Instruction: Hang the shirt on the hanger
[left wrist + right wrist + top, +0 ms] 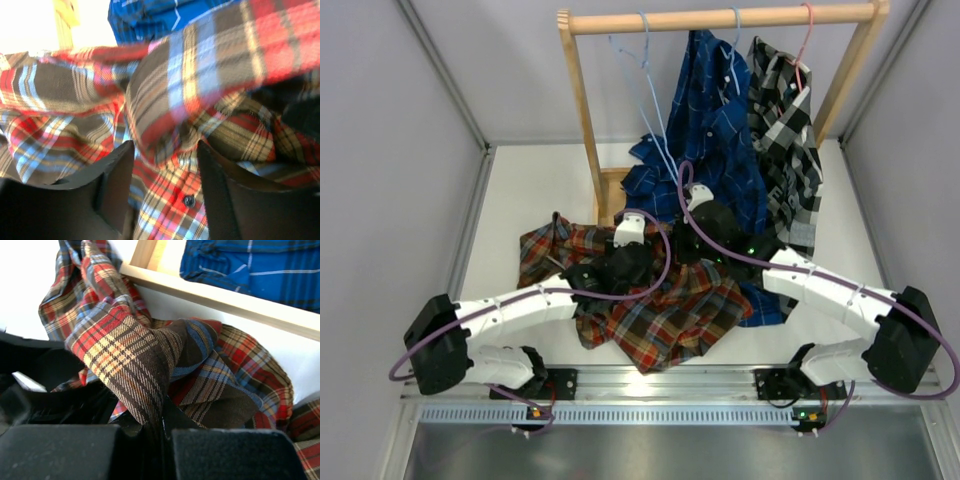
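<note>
The red-orange plaid shirt (pixel 660 305) lies crumpled on the table between the two arms. My left gripper (pixel 165 170) is open, its fingers straddling the shirt's button placket (pixel 187 200) just above the cloth. My right gripper (pixel 161 425) is shut on a fold of the shirt (pixel 135 365) and holds it raised. In the top view the left gripper (pixel 620 262) and right gripper (pixel 692 245) sit close together over the shirt's upper edge. The light-blue wire hanger (pixel 645 95) hangs empty on the wooden rail, left of the blue shirt.
A wooden clothes rack (pixel 720 18) stands at the back; its base bar (pixel 225 300) runs just behind the shirt. A navy blue plaid shirt (pixel 715 130) and a black-and-white plaid shirt (pixel 785 130) hang on it, reaching the table.
</note>
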`<action>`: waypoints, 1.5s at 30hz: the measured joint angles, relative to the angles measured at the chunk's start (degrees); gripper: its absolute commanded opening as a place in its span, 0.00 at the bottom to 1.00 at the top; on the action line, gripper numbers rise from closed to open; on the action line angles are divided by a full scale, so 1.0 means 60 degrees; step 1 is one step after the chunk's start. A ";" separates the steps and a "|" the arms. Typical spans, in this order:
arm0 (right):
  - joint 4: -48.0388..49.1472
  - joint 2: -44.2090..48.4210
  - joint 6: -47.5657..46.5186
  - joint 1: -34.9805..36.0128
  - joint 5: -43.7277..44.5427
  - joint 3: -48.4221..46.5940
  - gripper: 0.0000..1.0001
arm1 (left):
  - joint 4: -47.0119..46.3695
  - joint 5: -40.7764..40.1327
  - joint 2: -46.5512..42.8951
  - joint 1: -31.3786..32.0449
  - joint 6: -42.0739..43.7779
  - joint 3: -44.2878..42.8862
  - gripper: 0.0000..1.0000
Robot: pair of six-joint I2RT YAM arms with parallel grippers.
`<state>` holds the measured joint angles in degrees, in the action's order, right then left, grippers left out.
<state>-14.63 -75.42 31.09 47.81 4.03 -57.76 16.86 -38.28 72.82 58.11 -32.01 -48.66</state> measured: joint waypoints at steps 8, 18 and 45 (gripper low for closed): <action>-0.0022 0.0448 -0.0087 0.0000 -0.0331 0.0146 0.00 | -0.1235 0.0106 0.0208 -0.0754 0.1271 -0.0004 0.43; -0.0040 0.0674 -0.0288 -0.0080 -0.0484 0.0138 0.00 | -0.2375 0.1807 -0.0004 -0.1286 0.1810 0.0517 0.00; -0.4025 -0.0036 -0.3213 -0.0517 0.0157 -0.7329 0.64 | 0.1872 0.5023 -0.1319 -0.1377 -0.0433 -0.0408 0.00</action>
<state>-38.79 -75.64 11.81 44.71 4.97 -101.73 28.10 -8.14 64.90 49.84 -34.61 -51.11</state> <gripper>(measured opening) 0.649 0.035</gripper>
